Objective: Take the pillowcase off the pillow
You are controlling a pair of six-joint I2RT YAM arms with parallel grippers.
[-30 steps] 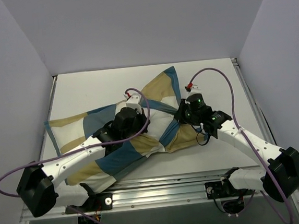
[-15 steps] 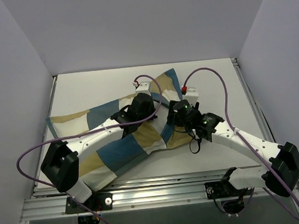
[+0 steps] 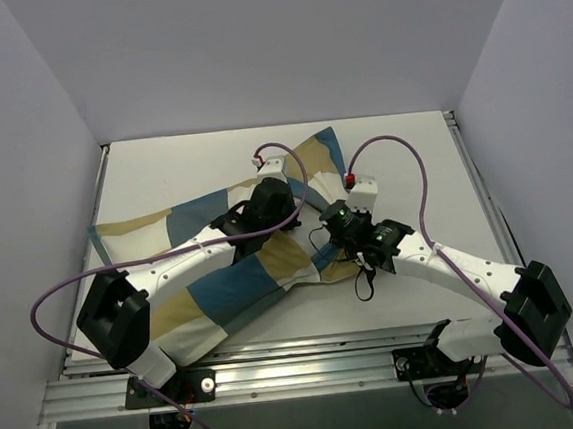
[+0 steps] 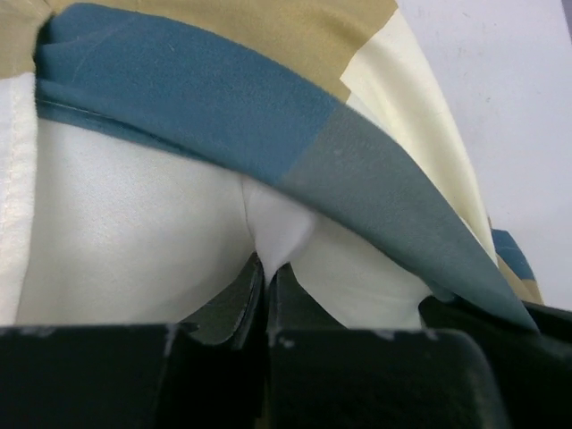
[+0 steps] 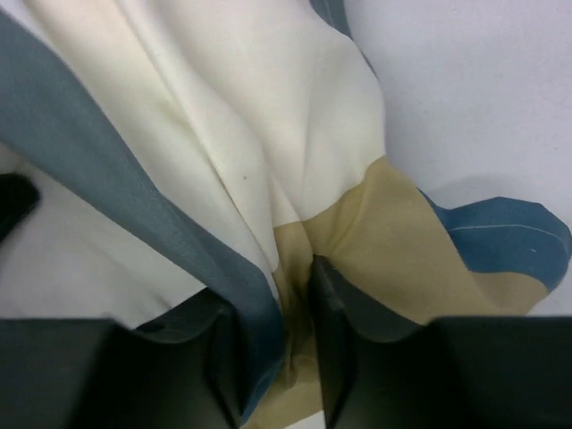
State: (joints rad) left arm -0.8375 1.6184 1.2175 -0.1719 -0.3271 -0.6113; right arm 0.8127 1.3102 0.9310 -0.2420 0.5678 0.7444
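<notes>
The pillowcase [image 3: 223, 290], a blue, tan and white patchwork, lies across the table from the near left to the far middle. The pillow shows as plain white cloth in its opening [image 4: 134, 232] and between the grippers in the top view [image 3: 305, 235]. My left gripper [image 3: 289, 214] is shut on a pinch of that white pillow cloth [image 4: 266, 264], just under the pillowcase's blue edge band [image 4: 179, 80]. My right gripper [image 3: 321, 237] is close beside it, closing on a fold of blue and tan pillowcase [image 5: 295, 268]. Most of the pillow is hidden inside the cover.
The white table [image 3: 162, 170] is boxed in by grey walls on the left, the back and the right. A metal rail [image 3: 299, 359] runs along the near edge. Purple cables [image 3: 403, 164] loop over both arms.
My left arm has swung up and to the right onto the pillowcase's opening. My right gripper has barely moved. The cloth between them has bunched and the white patch has shrunk.
</notes>
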